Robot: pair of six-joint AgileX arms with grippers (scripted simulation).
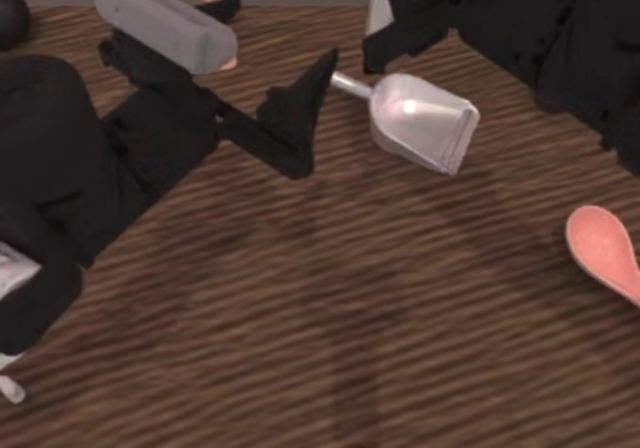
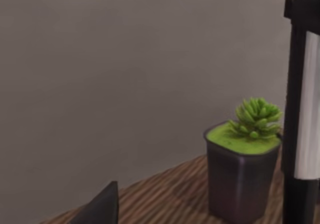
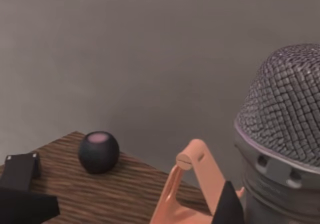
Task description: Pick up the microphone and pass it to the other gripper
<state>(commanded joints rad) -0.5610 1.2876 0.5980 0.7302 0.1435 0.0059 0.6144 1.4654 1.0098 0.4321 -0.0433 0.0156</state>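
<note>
The microphone [image 3: 285,129] shows only in the right wrist view. Its grey mesh head stands upright and very close, just outside one fingertip [image 3: 227,204] of my right gripper [image 3: 130,206]. I cannot tell whether they touch. The right gripper is open, with only table, a black ball and a pink stand between its fingers. In the top view the microphone is hidden and the right gripper [image 1: 385,53] sits at the back centre. My left gripper [image 1: 300,118] reaches in from the left, close to it, and is open. One left fingertip [image 2: 102,209] shows, with nothing held.
A silver scoop [image 1: 425,120] lies between the two grippers' reach. A pink spoon [image 1: 603,248] lies at the right edge. A black ball [image 3: 98,151] and a pink stand [image 3: 187,189] sit at the back left. A potted plant [image 2: 242,179] stands at the back right.
</note>
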